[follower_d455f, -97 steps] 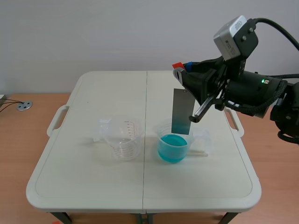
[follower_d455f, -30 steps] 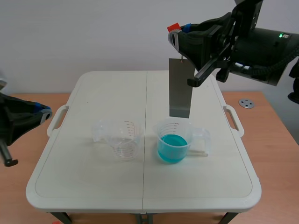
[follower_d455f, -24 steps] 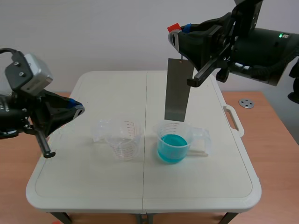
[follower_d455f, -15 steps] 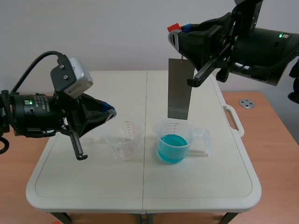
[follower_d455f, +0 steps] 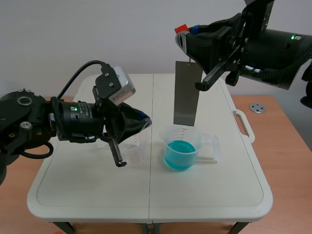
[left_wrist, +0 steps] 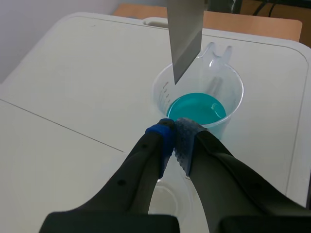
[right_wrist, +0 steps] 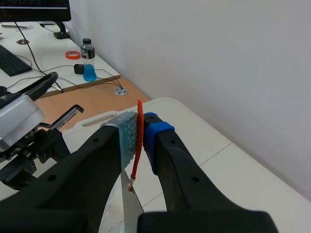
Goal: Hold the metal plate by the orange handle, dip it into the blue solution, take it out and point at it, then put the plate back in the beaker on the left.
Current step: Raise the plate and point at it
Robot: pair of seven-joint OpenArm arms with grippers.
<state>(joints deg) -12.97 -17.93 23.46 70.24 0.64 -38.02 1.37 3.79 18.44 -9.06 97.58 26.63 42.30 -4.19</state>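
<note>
Over white table (follower_d455f: 209,195), our right pincer (right_wrist: 141,127) grips the orange handle (right_wrist: 140,108); metal plate (follower_d455f: 185,92) hangs upright ahead of closed left pincer (left_wrist: 175,128).

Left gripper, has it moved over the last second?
Yes. The left gripper has swung in from beyond the left edge of the table toward its middle, and is now above the empty beaker.

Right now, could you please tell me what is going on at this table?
The right jaws are shut on the orange handle of a thin grey metal plate, which hangs above the clear beaker of blue solution. The left jaws, shut on nothing, point toward the plate over the empty clear beaker.
</note>
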